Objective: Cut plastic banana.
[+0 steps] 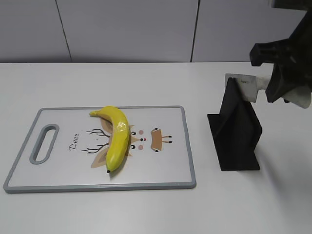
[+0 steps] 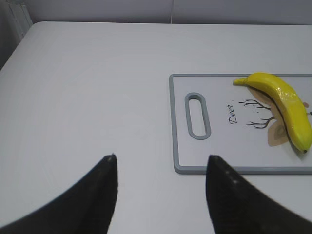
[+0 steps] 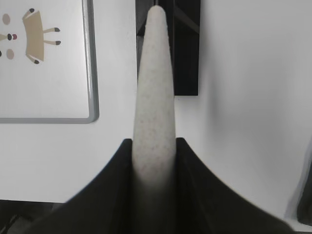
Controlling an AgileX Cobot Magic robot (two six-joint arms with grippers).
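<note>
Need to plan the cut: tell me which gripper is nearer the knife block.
Right. The right gripper grips the knife handle just above the knife block; the left gripper hangs open beyond the cutting board, far away.

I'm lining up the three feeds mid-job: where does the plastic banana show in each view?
Exterior view: plastic banana lies near the middle of the cutting board, left of centre of the picture.
Left wrist view: it sits at the right edge, on the board's far end from the handle slot.
Right wrist view: not in it; only the board's corner shows, top left.
Shared landmark: the board's grey rim.
</note>
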